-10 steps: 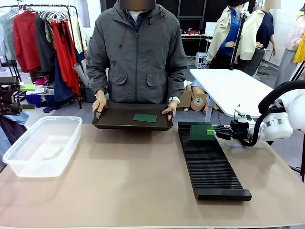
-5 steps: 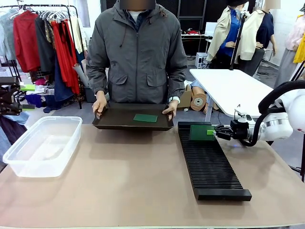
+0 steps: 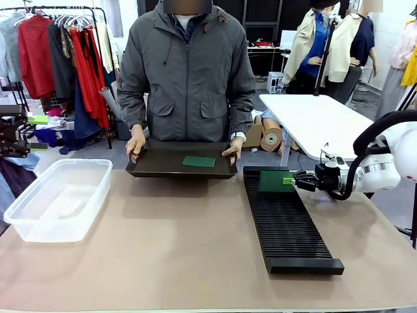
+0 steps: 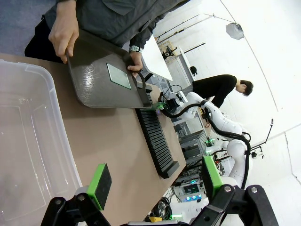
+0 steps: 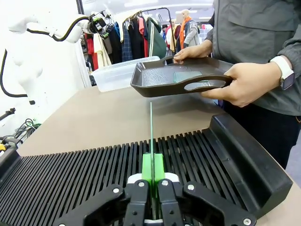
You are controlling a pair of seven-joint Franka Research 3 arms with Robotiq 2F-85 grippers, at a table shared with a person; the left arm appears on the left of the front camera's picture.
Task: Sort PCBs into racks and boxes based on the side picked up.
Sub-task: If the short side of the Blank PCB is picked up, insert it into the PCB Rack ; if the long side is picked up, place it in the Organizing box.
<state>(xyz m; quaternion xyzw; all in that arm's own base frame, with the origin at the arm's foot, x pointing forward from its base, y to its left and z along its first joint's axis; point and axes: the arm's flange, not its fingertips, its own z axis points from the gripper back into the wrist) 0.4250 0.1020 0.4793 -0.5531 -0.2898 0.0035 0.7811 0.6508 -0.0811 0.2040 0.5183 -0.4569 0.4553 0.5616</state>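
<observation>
Right pincer clamped tight on side edge of PCB. Board upright on edge, across far end of black slotted rack, edge-on in right wrist view, lined up with slot. Cannot tell if seated in slot. Left pincer wide open, empty, near clear tub on left of tabletop. Second PCB flat in black tray at far tabletop edge. Person's hands grip both tray ends.
</observation>
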